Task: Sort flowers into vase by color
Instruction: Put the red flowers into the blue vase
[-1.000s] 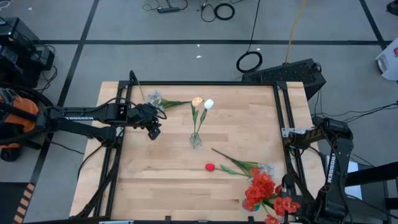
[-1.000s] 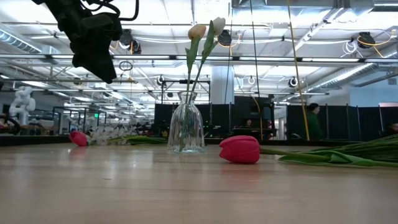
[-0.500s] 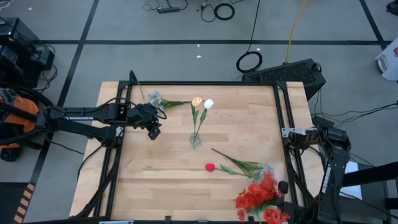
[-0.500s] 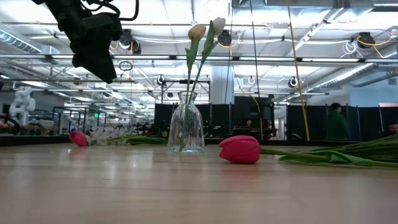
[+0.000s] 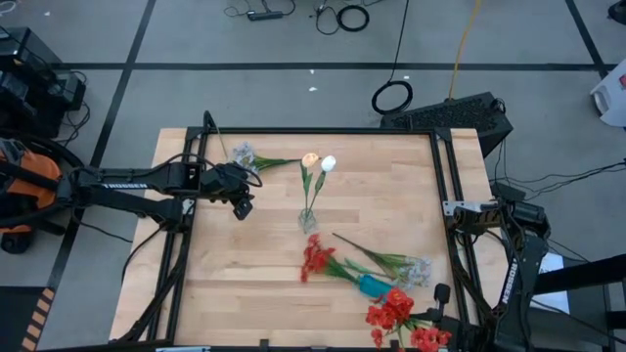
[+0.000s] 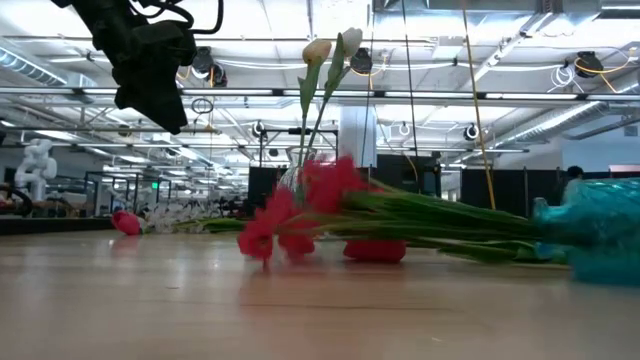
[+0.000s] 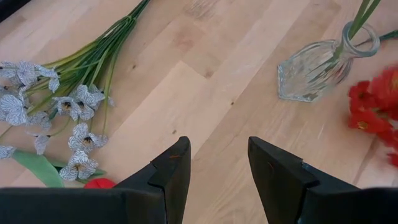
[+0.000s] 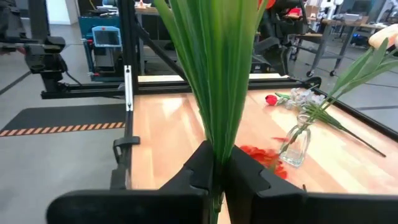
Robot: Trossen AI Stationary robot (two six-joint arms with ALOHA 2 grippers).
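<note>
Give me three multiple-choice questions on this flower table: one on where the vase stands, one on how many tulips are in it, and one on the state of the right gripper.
1. Where on the table does the glass vase stand?
A. Near the middle
B. At the left edge
C. In the near right corner

2. How many tulips stand in the vase?
A. One
B. Two
C. Four

3. What state is the right gripper in?
A. Open and empty
B. Shut on green stems
C. Shut on the vase

Answers:
1 A, the high view shows the vase about mid-table.
2 B, one peach and one white bud rise from it.
3 B, its wrist view shows the stems pinched between its fingers.

The left gripper waits open above the table's left part.
</note>
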